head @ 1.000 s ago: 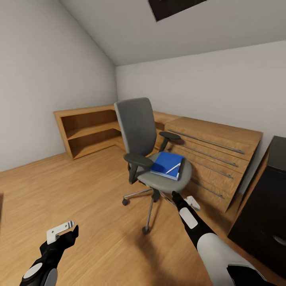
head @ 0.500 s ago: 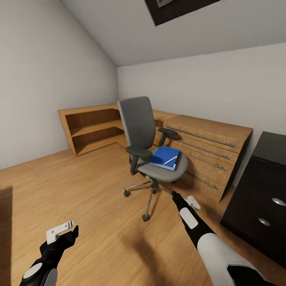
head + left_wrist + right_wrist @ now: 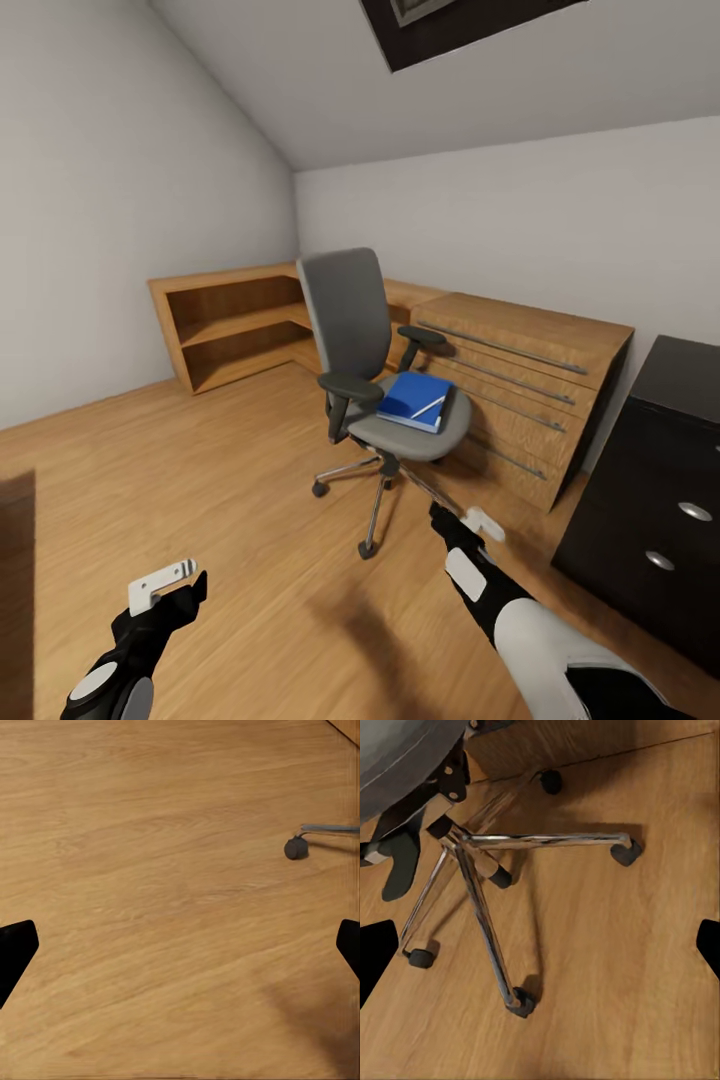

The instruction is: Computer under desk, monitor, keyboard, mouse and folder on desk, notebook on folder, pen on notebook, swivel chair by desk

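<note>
Both arms reach forward low in the head view: the left gripper (image 3: pixel 165 585) at lower left, the right gripper (image 3: pixel 478 522) lower centre-right (fingers spread wide, holding nothing).

Camera moves back a little and the view shifts: more of the black desk (image 3: pixel 650 500) drawer unit shows at right. Both arms sit lower and closer in; right gripper (image 3: pixel 478 524) pulls back from the swivel chair (image 3: pixel 385 370) base.
</note>
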Tool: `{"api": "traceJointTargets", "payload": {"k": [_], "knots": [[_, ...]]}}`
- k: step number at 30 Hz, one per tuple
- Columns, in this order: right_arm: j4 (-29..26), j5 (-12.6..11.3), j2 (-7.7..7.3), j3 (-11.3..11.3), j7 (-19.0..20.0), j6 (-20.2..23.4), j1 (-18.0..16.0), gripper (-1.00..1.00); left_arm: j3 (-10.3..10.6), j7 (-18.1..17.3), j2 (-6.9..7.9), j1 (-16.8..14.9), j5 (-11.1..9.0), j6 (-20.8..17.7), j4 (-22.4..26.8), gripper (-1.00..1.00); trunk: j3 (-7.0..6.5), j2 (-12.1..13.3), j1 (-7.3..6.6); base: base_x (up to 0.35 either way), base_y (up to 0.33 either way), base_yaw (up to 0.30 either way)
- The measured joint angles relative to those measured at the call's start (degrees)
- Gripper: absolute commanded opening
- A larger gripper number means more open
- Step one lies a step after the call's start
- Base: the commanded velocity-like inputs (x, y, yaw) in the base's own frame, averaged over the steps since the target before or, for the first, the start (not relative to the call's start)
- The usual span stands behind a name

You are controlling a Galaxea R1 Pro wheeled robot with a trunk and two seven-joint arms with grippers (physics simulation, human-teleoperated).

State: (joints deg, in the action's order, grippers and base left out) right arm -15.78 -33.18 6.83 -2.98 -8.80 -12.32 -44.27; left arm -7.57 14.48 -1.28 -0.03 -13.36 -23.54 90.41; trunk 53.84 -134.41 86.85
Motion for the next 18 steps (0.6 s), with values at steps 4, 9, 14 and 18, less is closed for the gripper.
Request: {"api": "traceJointTargets", "payload": {"k": [4, 9, 14, 18], "knots": [[6.2, 8.5, 1.65, 0.3, 0.0, -9.9, 0.5, 1.00, 4.1, 0.2, 0.05, 0.0, 0.0, 0.3, -5.6, 1.00, -0.71, 1.6, -0.87, 0.000, 0.000, 0.000], [11.4, 11.9, 2.00, 0.3, 0.1, -12.6, 2.8, 1.00, 4.8, 0.0, 0.14, 0.0, 0.1, 0.5, -11.0, 1.00, -1.61, 3.6, -1.98, 0.000, 0.000, 0.000], [14.7, 12.7, 1.90, 0.4, 0.2, -25.1, 15.6, 1.00, 4.9, 0.0, 0.54, 0.0, 1.1, 14.6, -34.9, 1.00, -2.52, 5.6, -3.07, 0.000, 0.000, 0.000], [15.8, 12.7, 1.74, 0.4, 0.3, -25.3, 15.8, 1.00, 4.9, 0.0, 0.59, 0.0, 2.8, 16.1, -39.0, 1.00, -3.24, 7.2, -3.95, 0.000, 0.000, -0.015]]}}
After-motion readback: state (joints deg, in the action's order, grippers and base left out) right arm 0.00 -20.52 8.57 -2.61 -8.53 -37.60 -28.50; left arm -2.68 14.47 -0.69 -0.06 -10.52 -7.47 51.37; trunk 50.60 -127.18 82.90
